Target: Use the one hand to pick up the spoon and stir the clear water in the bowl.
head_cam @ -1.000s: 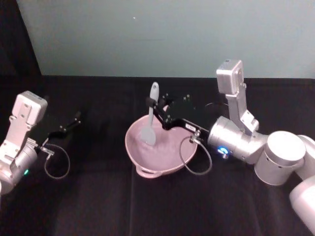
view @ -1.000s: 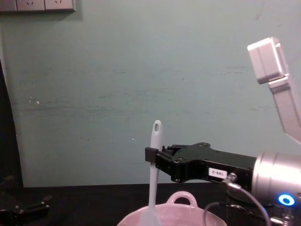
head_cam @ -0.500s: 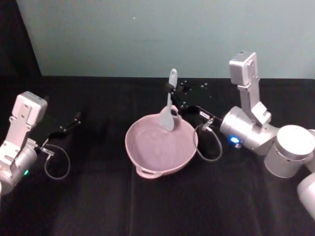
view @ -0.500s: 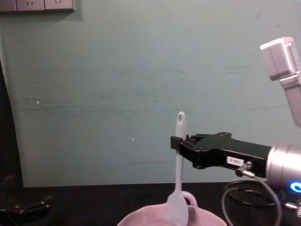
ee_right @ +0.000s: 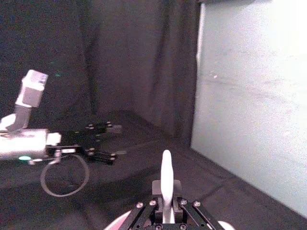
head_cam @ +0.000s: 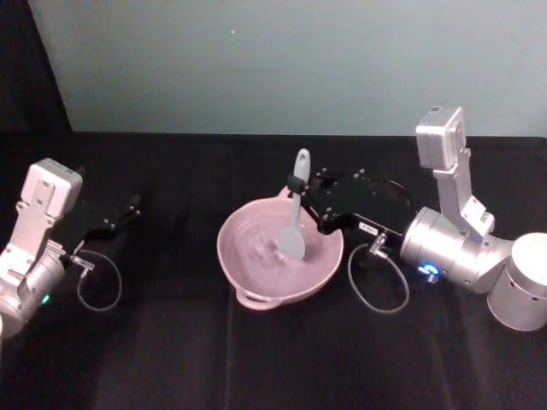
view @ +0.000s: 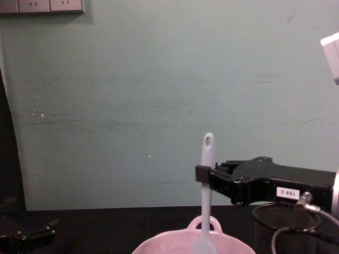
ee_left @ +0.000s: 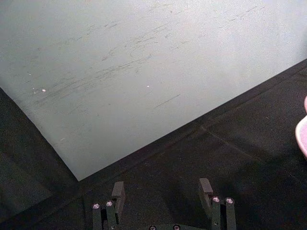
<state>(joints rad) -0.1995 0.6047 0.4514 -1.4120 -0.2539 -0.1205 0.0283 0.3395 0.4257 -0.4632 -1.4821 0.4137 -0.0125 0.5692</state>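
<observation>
The pale pink bowl (head_cam: 248, 275) sits mid-table, its loop handle toward me, and faint ripples of water (head_cam: 261, 248) show inside. My right gripper (head_cam: 298, 184) is shut on the upper handle of the white spoon (head_cam: 294, 229), which stands nearly upright with its head down in the bowl's right half. In the chest view the spoon (view: 205, 164) rises above the bowl rim (view: 159, 244), clamped by the right gripper (view: 201, 173). The right wrist view looks along the spoon handle (ee_right: 166, 175). My left gripper (head_cam: 128, 210) rests parked at the far left, fingers apart (ee_left: 162, 190).
A black wire-mesh cup (view: 267, 225) stands just right of the bowl, under the right gripper's body. A grey cable loop (head_cam: 378, 286) hangs from the right wrist beside the bowl. Black cloth covers the table, and a pale green wall rises behind it.
The right gripper carried the spoon from the bowl's left-centre up to the far rim, then down into the bowl's right half. The right arm drew back rightward. The left arm stayed still.
</observation>
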